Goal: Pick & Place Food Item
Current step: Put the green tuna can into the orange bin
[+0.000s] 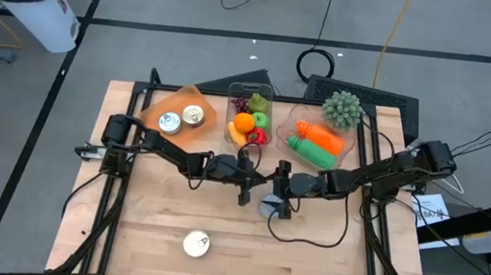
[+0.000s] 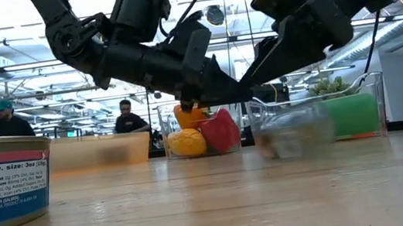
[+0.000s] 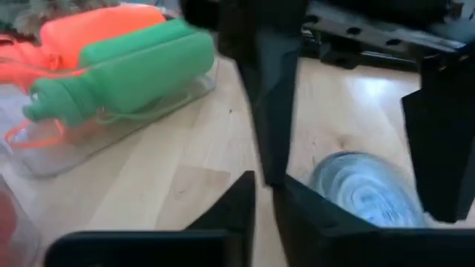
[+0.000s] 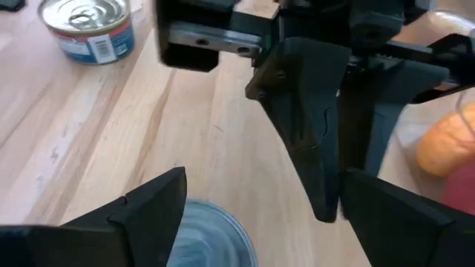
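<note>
on the light wooden bench (image 1: 137, 235), three containers sit along the far edge. the orange tray (image 1: 160, 102) toward the far left corner holds two round metal cans (image 1: 181, 119) standing upright. the clear narrow plastic bin (image 1: 251, 93) at the middle of the far edge holds plastic fruit: an orange, a green piece, a yellow piece, a red pepper and dark grapes. the clear plastic bin (image 1: 294, 124) further right holds a green bottle (image 3: 122, 74) and an orange bottle (image 3: 96, 30) lying side by side; a spiky green plant-like ball (image 1: 342, 111) sits at its far right corner.

both arms meet near the bench's middle. the left gripper (image 1: 243, 194) has its jaws together, and nothing shows between them. the right gripper (image 1: 282, 206) has its jaws apart, above a round silver-blue can (image 1: 271, 206) that stands on the wood below the left fingertips; the fingers do not touch it. the can is blurred in both wrist views and half covered from above.

another round can with a pale lid (image 1: 196, 244) stands alone near the front edge; the low view cuts it off at the picture's side.
</note>
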